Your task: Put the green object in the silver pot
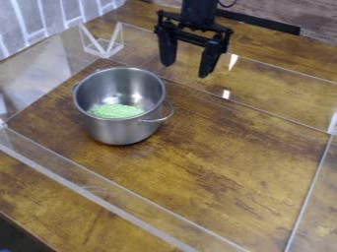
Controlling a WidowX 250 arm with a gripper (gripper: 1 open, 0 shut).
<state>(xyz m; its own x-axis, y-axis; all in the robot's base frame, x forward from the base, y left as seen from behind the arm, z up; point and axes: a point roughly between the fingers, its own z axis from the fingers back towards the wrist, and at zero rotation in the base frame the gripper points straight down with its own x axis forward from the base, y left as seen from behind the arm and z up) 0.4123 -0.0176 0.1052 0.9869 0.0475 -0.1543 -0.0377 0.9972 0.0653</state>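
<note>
- Clearly, the light-green object point(116, 111) lies inside the silver pot point(120, 105), on its bottom.
- The black gripper point(188, 65) hangs beyond the pot, fingers wide apart (nothing between them, as far as this small view shows).
- Wooden tabletop point(231, 162) lies beneath the pot.
</note>
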